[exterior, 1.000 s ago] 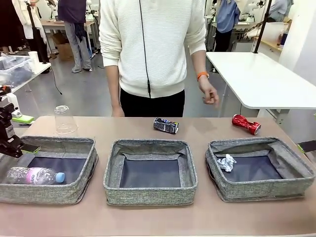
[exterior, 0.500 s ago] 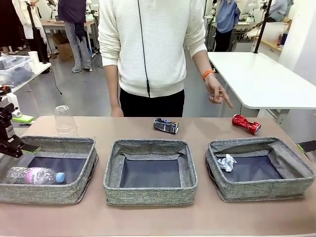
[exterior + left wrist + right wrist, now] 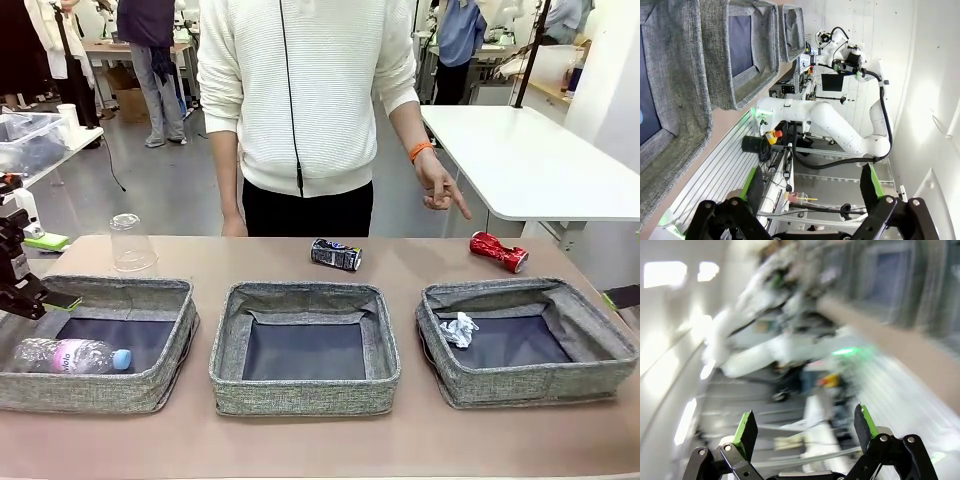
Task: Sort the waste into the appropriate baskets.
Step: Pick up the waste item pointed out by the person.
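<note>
Three baskets of grey woven fabric with dark bottoms stand in a row on the counter [image 3: 300, 440]: left basket [image 3: 90, 390], middle basket [image 3: 300, 395], right basket [image 3: 530, 385]. They sit apart, not touching.

Waste count: one bottle, one cup, two cans, one paper wad.
- The bottle [image 3: 70, 355], clear with a pink label and blue cap, lies on its side in the left basket.
- The cup [image 3: 130, 243], clear plastic, stands upside down on the counter behind the left basket.
- The dark can [image 3: 335, 254] lies behind the middle basket.
- The red can [image 3: 498, 250], crushed, lies behind the right basket.
- The paper wad [image 3: 459, 329] lies in the right basket, near its left wall.

My left fingers [image 3: 754, 184] are spread wide and hold nothing. My right fingers [image 3: 746, 432] are likewise spread wide and empty; that view is blurred.

A person stands at the far side. One hand [image 3: 440, 190] hangs above the counter's far right, a finger extended, above and left of the red can. The basket walls stand between me and both cans.
</note>
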You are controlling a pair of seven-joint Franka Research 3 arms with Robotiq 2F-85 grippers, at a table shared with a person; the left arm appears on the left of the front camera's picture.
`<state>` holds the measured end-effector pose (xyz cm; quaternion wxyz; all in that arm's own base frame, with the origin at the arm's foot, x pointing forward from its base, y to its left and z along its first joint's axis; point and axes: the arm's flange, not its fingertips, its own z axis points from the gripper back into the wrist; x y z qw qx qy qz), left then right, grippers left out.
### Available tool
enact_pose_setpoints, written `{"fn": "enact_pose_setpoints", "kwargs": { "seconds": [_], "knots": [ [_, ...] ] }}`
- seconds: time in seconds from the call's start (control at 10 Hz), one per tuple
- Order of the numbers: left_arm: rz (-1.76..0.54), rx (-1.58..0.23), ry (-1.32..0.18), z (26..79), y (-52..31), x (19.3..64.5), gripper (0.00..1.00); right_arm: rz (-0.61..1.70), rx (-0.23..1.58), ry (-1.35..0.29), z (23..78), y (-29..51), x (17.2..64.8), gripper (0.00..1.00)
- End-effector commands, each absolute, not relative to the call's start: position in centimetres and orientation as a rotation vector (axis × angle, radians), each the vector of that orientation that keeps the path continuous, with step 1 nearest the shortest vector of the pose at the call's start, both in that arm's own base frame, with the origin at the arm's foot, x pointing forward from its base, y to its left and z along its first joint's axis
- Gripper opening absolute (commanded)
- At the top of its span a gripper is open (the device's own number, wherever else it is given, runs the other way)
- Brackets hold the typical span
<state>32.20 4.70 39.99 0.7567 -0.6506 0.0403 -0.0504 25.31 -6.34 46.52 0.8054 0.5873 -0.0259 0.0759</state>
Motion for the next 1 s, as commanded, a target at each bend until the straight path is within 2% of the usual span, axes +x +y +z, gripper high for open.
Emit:
{"fn": "enact_pose_setpoints", "kwargs": {
  "seconds": [0.0, 0.2, 0.3, 0.4, 0.5, 0.6, 0.7, 0.8, 0.9],
  "knots": [
    [-0.112, -1.406, 0.091, 39.9, 4.8, 32.1, 1.00, 0.048, 0.492, -0.168, 46.8, -2.4, 30.6, 1.00],
    [-0.112, -1.406, 0.091, 39.9, 4.8, 32.1, 1.00, 0.003, -0.095, -0.380, 46.9, -3.3, 35.9, 1.00],
    [-0.112, -1.406, 0.091, 39.9, 4.8, 32.1, 1.00, -0.028, -0.185, -0.480, 47.2, -3.5, 36.3, 1.00],
    [-0.112, -1.406, 0.091, 39.9, 4.8, 32.1, 1.00, -0.121, -0.174, -0.530, 47.9, -4.1, 35.0, 1.00],
    [-0.112, -1.406, 0.091, 39.9, 4.8, 32.1, 1.00, 0.227, 0.604, -0.292, 48.3, -2.3, 35.4, 1.00],
    [-0.112, -1.406, 0.091, 39.9, 4.8, 32.1, 1.00, 0.227, 0.604, -0.292, 48.3, -2.3, 35.4, 1.00],
    [-0.112, -1.406, 0.091, 39.9, 4.8, 32.1, 1.00, 0.217, 0.452, -0.386, 49.0, -3.6, 36.4, 1.00],
    [-0.112, -1.406, 0.091, 39.9, 4.8, 32.1, 1.00, 0.275, 0.360, -0.337, 48.6, -2.4, 38.5, 1.00],
    [-0.112, -1.406, 0.091, 39.9, 4.8, 32.1, 1.00, 0.238, 0.230, -0.354, 48.2, -3.0, 43.3, 1.00]
  ]
}}
